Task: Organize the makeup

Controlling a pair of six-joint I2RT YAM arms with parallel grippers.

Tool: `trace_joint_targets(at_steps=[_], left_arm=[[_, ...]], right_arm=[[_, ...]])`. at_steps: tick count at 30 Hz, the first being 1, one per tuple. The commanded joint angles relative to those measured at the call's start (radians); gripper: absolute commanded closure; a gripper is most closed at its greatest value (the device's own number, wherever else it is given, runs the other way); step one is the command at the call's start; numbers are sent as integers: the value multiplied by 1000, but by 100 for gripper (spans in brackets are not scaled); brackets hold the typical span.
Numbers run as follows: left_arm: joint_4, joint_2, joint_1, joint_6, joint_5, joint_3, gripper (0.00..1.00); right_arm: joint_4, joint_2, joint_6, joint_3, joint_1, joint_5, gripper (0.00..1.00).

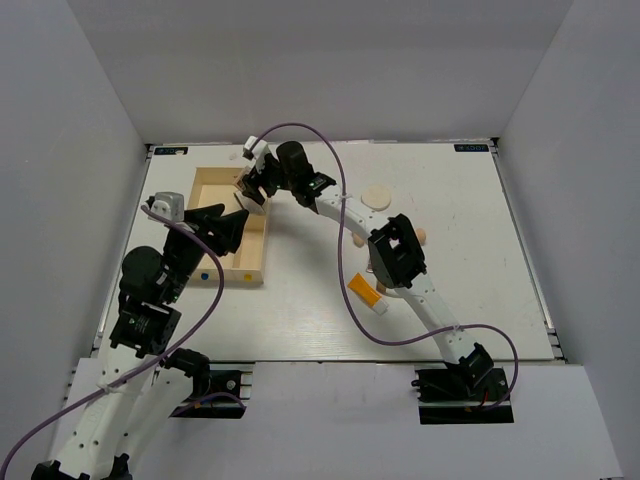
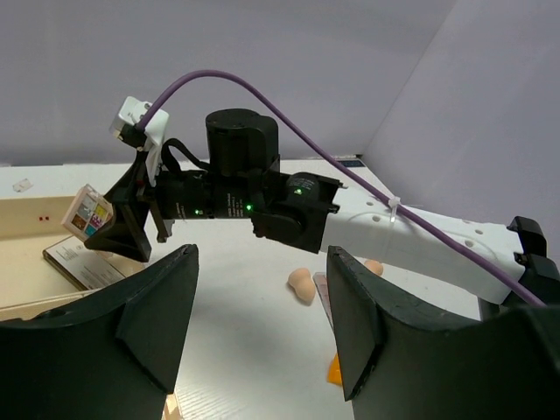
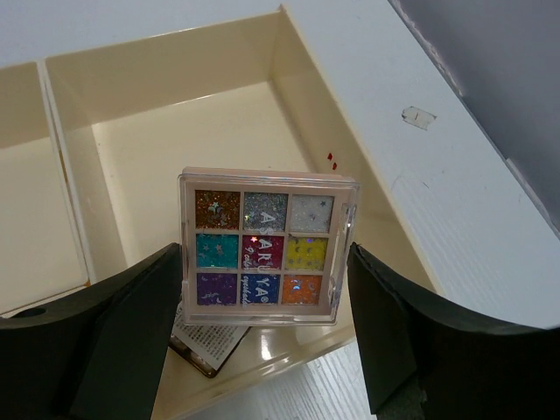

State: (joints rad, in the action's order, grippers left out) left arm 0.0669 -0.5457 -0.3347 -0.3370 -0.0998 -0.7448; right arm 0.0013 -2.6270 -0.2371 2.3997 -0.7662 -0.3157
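Observation:
My right gripper (image 1: 252,186) is shut on a small square eyeshadow palette (image 3: 265,245) with nine glitter colours. It holds the palette tilted over the far right compartment of the pale wooden box (image 3: 166,66). A second flat palette (image 3: 206,337) with a printed label lies on that compartment's floor beneath it. My left gripper (image 2: 261,254) is open and empty, above the box. An orange tube with a white cap (image 1: 362,291), a round white disc (image 1: 377,196) and beige sponges (image 2: 301,284) lie on the table to the right.
The box (image 1: 228,278) stands at the table's left side. My right arm (image 1: 395,255) stretches across the middle of the table over the loose items. White walls close in the table on three sides.

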Motion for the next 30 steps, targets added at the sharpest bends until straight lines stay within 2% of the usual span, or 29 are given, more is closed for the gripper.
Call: trace_joint_targets(at_steps=[1,5,6,8,16,23,27,30], left_arm=[[-13,-23,6,3,-34,7,30],[-15,-19,6,-2,-38,9,30],[-13,-22,6,-2,-37,9,30],[-18,-17,6,0,-35,12,30],[-19,-53,6,3,-46,15,30],[-22,-62,6,6,-51,18,30],[-26,-77,6,4,-67,18,30],[-32,-92,6,1,-92,19,30]], right_arm=[[65,-4,2,68,1,4,44],[48,12,7,64,2,1,35],[42,22,5,61,1,7,26],[37,41,2,55,1,7,21],[0,53,-24,33,-16,30,19],[16,-4,-41,82,-42,66,19],[0,-7,-36,98,-41,84,11],[-63,42,-33,70,-21,111,11]])
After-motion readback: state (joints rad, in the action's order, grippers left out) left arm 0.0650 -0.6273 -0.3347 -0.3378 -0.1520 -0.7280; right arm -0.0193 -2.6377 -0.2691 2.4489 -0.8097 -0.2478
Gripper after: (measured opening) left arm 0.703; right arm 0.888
